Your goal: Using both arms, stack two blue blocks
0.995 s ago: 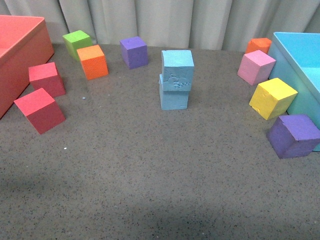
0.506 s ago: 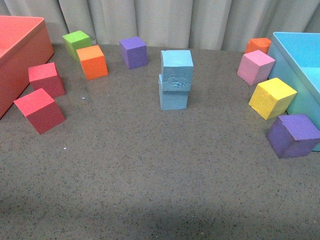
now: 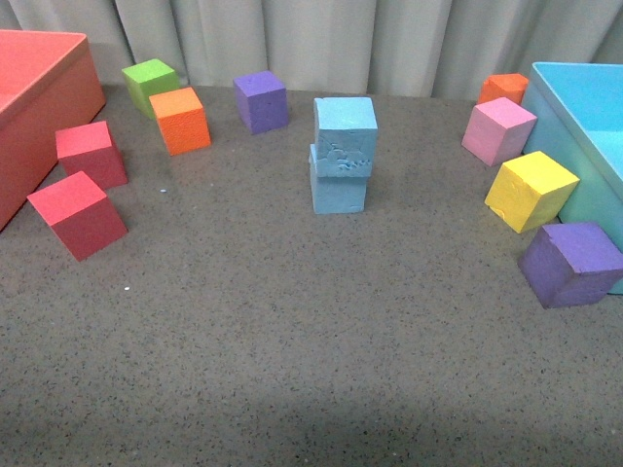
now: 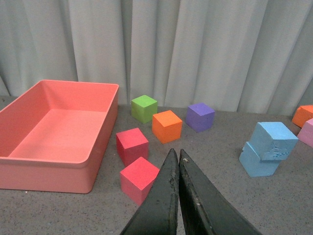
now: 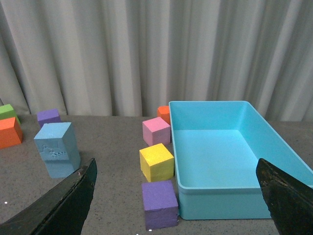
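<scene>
The two blue blocks stand stacked in the middle of the table. The scuffed blue block [image 3: 345, 135] sits on top of the smooth blue block [image 3: 338, 190], slightly offset. The stack also shows in the left wrist view [image 4: 268, 147] and in the right wrist view [image 5: 57, 148]. No arm shows in the front view. My left gripper [image 4: 175, 155] is shut and empty, well back from the stack. My right gripper [image 5: 176, 176] is open and empty, its black fingers [image 5: 73, 196] spread wide, far from the stack.
A red bin [image 3: 58, 107] is at far left with two red cubes [image 3: 78, 212] beside it. Green [image 3: 150, 82], orange [image 3: 180, 120] and purple [image 3: 261, 100] cubes stand at the back. A cyan box [image 3: 594, 165] is at right with pink [image 3: 498, 130], yellow [image 3: 531, 190], purple [image 3: 571, 263] and orange [image 3: 503, 89] cubes.
</scene>
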